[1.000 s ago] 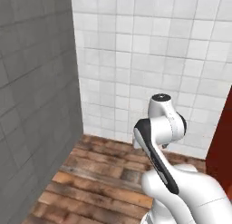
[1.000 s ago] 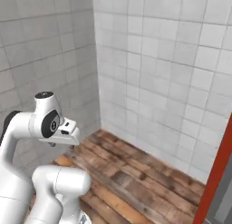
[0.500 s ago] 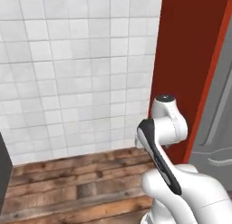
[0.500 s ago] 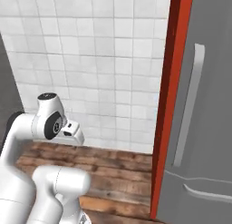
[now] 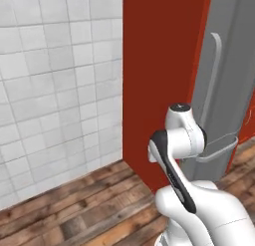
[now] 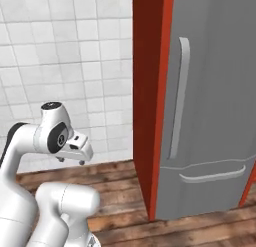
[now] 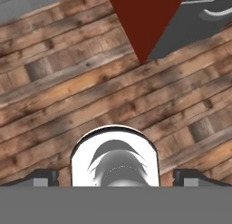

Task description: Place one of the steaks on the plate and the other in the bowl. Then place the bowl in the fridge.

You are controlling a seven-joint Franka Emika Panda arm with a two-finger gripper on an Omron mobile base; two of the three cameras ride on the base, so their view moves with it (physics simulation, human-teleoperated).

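The fridge (image 6: 210, 106) stands tall and grey at the right of the right base view, its doors shut; a long curved grey handle (image 6: 179, 98) runs down the upper door and a second, horizontal handle (image 6: 212, 174) crosses the lower drawer. No brand mark, label or writing can be read on it, nor anywhere else in the scene. A red side panel (image 6: 149, 101) covers the fridge's left flank from top to floor. In the left base view the same fridge (image 5: 226, 75) sits at the right edge behind its broad red side panel (image 5: 159, 75), with the curved handle (image 5: 213, 75) showing above the arm.

The hand (image 6: 75, 150) is tucked close in front of the arm's upper joint, well apart from the fridge and left of it in the right base view; it points downward. In the hand view its two dark fingertips (image 7: 43, 177) sit far out at either side, so the hand stands wide and holds nothing.

Beneath it lies a floor of brown wooden planks (image 7: 90, 82), worn and uneven in tone; the foot of the red panel and the grey fridge base meet it at the top of the hand view. Behind, a wall of white square tiles (image 5: 55, 90) runs left from the red panel to the edge of both base views.
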